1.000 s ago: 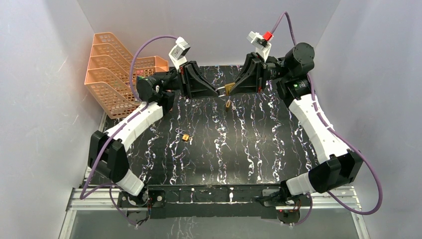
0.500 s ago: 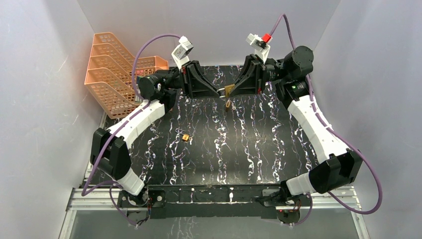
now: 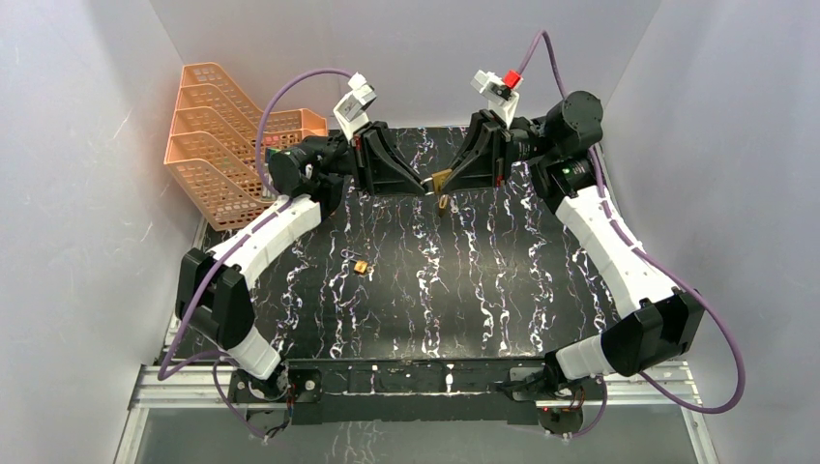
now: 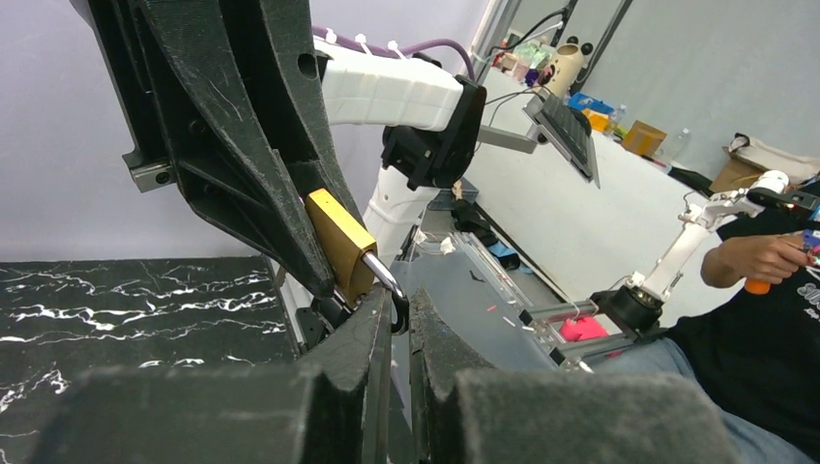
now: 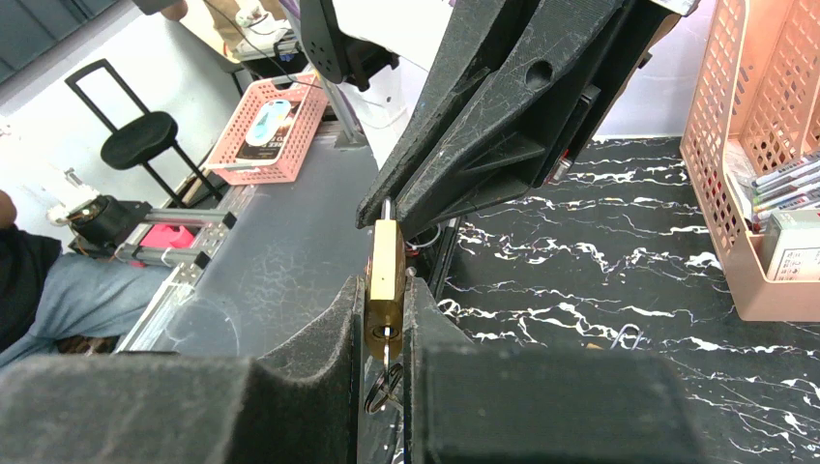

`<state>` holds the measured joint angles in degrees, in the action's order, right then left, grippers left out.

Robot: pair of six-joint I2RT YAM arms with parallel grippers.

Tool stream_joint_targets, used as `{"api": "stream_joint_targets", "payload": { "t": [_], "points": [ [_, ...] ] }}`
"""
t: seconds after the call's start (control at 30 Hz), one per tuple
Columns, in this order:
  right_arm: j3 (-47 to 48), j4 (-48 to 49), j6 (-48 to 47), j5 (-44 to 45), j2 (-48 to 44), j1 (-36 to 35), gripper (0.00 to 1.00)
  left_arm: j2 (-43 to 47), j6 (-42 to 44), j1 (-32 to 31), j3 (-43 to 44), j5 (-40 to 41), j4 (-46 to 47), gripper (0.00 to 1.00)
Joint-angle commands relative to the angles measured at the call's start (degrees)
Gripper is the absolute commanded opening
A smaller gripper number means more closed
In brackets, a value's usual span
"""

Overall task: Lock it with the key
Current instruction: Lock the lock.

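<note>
Padlock (image 5: 387, 253) clamped by right gripper (image 5: 385, 292), shackle (image 4: 385, 281) pinched by left gripper (image 4: 398, 307); orange rack (image 3: 220, 145) holds pens (image 5: 788, 174)

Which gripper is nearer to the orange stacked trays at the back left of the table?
Left. The left gripper is to the right of the orange trays, on their side of the padlock; the right gripper is farther away, on the padlock's other side.

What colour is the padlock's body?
The padlock is brass gold, with a silver shackle; it shows clearest in the left wrist view.
</note>
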<state>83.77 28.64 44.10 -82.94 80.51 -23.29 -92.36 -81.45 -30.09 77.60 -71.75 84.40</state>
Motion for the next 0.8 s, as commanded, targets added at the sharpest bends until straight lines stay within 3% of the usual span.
{"api": "stream_joint_targets", "payload": {
  "t": [0.0,0.3,0.5,0.77],
  "points": [
    [0.17,0.44,-1.56,6.48,-0.14,-7.89,0.0,-3.36,3.75,-3.49,-1.01,5.74,13.76,0.0],
    [1.24,-4.27,-5.22,6.59,-0.59,-8.0,0.0,-2.75,6.2,-3.41,-0.73,4.94,11.3,0.0],
    [5.2,-20.1,-17.46,9.41,-2.15,-7.51,0.0,-1.04,6.54,-3.25,1.3,2.4,10.36,0.0],
    [5.57,-21.34,-18.39,8.93,-3.42,-4.62,0.0,4.27,12.91,-2.27,-0.43,1.67,3.13,0.0]
  ]
}}
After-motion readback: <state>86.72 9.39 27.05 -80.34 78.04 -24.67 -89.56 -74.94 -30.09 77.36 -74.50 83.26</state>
